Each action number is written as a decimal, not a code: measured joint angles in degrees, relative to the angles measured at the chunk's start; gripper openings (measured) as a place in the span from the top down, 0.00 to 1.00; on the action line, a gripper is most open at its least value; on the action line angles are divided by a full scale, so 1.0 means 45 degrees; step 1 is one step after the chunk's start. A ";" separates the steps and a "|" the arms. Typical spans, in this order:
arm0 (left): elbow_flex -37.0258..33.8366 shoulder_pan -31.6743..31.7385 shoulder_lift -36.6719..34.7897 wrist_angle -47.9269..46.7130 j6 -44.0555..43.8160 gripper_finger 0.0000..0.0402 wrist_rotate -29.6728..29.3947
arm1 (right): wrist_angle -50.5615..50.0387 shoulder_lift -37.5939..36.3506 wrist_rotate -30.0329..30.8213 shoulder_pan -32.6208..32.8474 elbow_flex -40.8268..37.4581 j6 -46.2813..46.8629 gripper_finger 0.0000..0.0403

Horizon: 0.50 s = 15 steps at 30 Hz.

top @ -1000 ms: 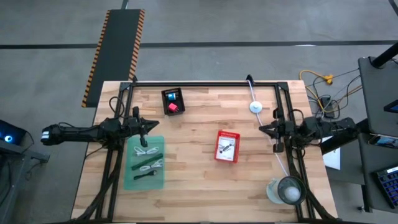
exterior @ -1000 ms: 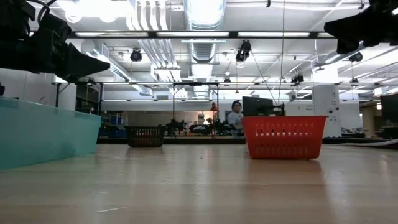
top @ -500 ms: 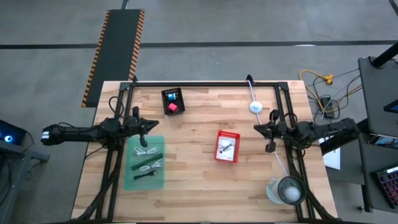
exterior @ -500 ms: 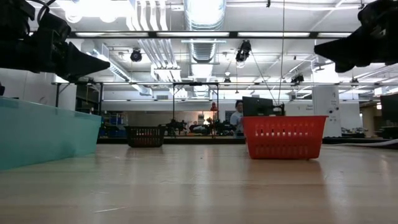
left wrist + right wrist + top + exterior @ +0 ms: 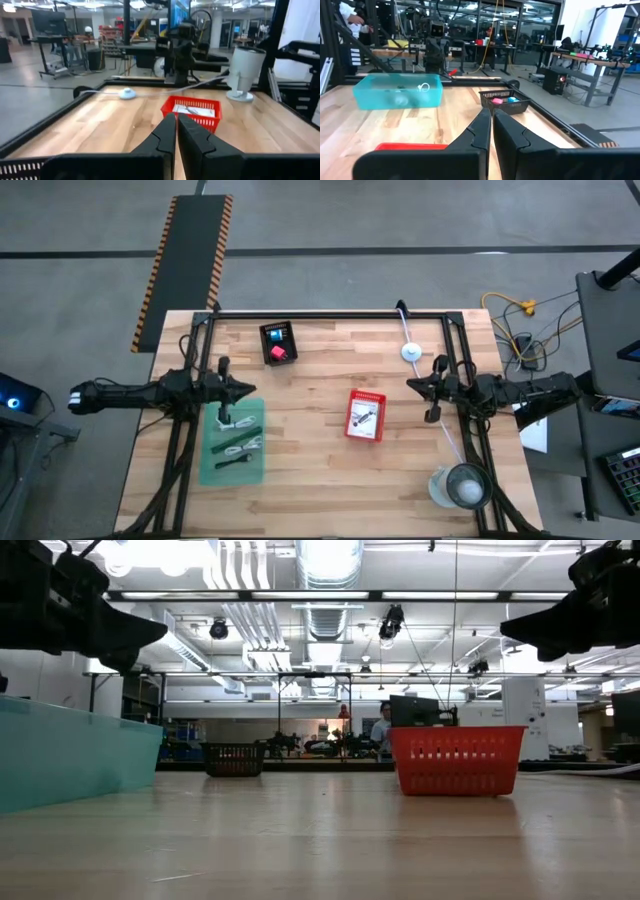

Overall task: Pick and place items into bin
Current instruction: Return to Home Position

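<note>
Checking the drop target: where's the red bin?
High view: the red bin sits near table centre, between the teal tray and the right end effector.

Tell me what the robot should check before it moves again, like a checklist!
1. Left gripper empty: ok, its fingers are shut on nothing.
2. Right gripper empty: ok, shut on nothing too.
3. Both arms up off the table: ok, the low view shows them high above the wood.
4. White packet inside the red bin: ok.
5. Every item binned: cannot tell. The blue cube and red cube sit in the black basket, and the cables lie in the teal tray, which may be where they belong.
</note>
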 joint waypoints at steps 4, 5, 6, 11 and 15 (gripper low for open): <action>0.0000 0.0000 -0.0517 -0.0465 -0.0442 1.00 0.0117 | 0.0014 0.0145 -0.0009 0.0005 0.0000 0.0204 0.98; 0.0012 0.0000 -0.0702 -0.0772 -0.0647 1.00 0.0265 | 0.0024 0.0169 -0.0014 0.0005 0.0000 0.0252 0.98; 0.0028 0.0000 -0.0914 -0.1196 -0.0718 1.00 0.0373 | 0.0022 0.0192 -0.0019 0.0005 0.0000 0.0267 0.98; -0.0005 0.0000 -0.1766 -0.1443 -0.0942 1.00 0.0884 | 0.0032 0.0211 -0.0060 0.0005 0.0000 0.0303 0.98; -0.0005 0.0000 -0.1701 -0.1507 -0.0855 1.00 0.1012 | 0.0029 0.0225 -0.0089 0.0010 0.0000 0.0310 0.98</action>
